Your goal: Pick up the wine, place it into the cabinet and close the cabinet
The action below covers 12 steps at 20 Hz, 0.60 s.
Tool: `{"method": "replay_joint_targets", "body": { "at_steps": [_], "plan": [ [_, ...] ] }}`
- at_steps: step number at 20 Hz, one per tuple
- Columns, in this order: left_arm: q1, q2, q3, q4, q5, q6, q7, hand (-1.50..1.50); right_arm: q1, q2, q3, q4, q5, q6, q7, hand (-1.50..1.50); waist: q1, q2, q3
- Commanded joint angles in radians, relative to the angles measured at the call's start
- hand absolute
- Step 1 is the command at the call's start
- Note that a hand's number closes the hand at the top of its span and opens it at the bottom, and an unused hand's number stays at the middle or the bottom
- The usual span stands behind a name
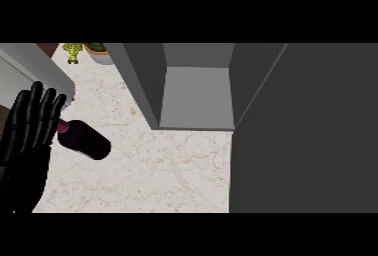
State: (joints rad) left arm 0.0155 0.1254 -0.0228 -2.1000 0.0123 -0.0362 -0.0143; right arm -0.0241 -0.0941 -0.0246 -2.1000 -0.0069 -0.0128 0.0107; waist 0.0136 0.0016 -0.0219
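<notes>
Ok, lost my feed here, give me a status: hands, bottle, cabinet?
Left hand open beside the wine bottle, not gripping. Bottle standing on the counter. Cabinet open, its door swung wide. Right hand out of sight.

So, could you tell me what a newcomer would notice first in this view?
Probably the open grey cabinet at the top centre, its dark door filling the view's right side. Next, the robot's black left hand at the left edge, fingers straight, beside a dark wine bottle on the pale marble counter.
</notes>
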Motion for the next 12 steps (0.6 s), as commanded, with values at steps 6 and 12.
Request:
{"method": "replay_joint_targets", "body": {
  "at_steps": [6, 12],
  "plan": [
    [-0.129, 0.192, 0.321, 0.24, 0.298, -0.22, -0.137, -1.5, 0.173, 0.021, 0.075, -0.194, 0.042, 0.011, 0.031, -1.5, -0.035, -0.003, 0.02],
    [-0.118, 0.191, 0.283, 0.122, 0.574, -0.195, 0.255, -1.5, 0.207, 0.034, 0.192, -0.265, -0.118, 0.075, 0.228, -1.5, -0.016, -0.006, 0.022]
  ]
}}
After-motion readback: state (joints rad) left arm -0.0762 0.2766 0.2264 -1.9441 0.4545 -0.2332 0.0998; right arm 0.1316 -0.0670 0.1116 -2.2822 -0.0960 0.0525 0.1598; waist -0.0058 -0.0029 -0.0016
